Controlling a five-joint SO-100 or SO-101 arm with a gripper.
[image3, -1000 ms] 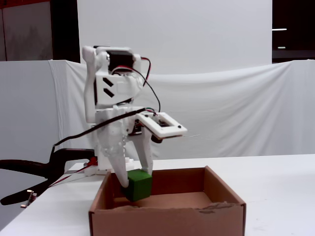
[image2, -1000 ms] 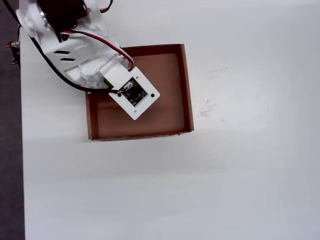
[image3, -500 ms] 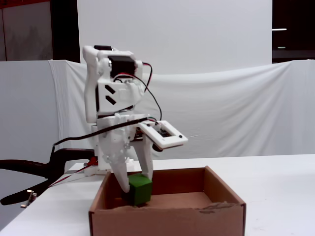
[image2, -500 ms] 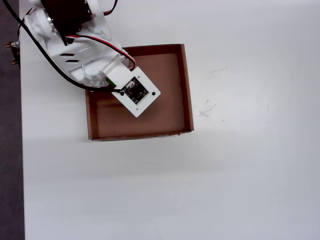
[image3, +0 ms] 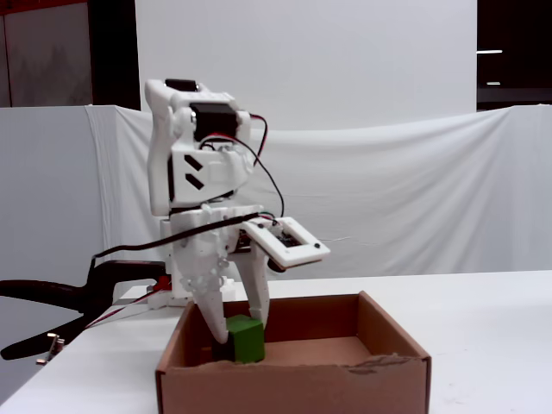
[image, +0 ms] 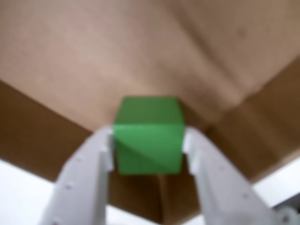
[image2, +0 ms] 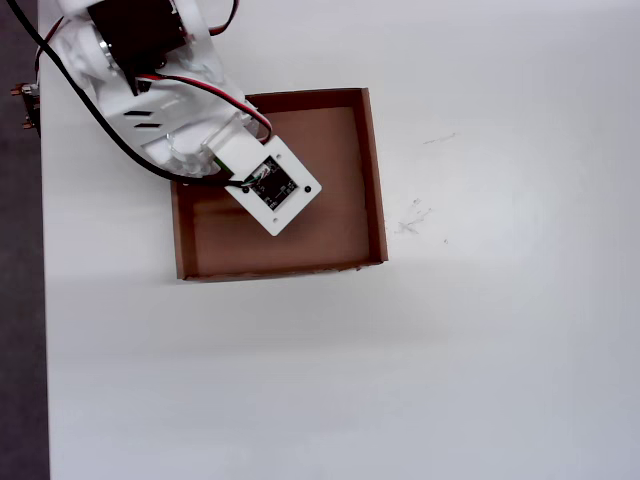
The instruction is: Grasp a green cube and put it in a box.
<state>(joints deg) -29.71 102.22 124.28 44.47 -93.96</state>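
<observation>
The white two-finger gripper [image3: 235, 329] is pinching the small bright-green cube [image: 149, 135] between its fingers [image: 104, 149], holding it low inside the shallow brown cardboard box [image3: 392, 345], seemingly readying release.

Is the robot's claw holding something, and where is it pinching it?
Yes. The claw pinches the green cube by its two opposite sides, inside the box.

White table [image2: 480, 350], brown cardboard box [image2: 377, 180] upper left of centre in overhead view, faint marks [image2: 415, 215] perhaps scratches beside it
</observation>
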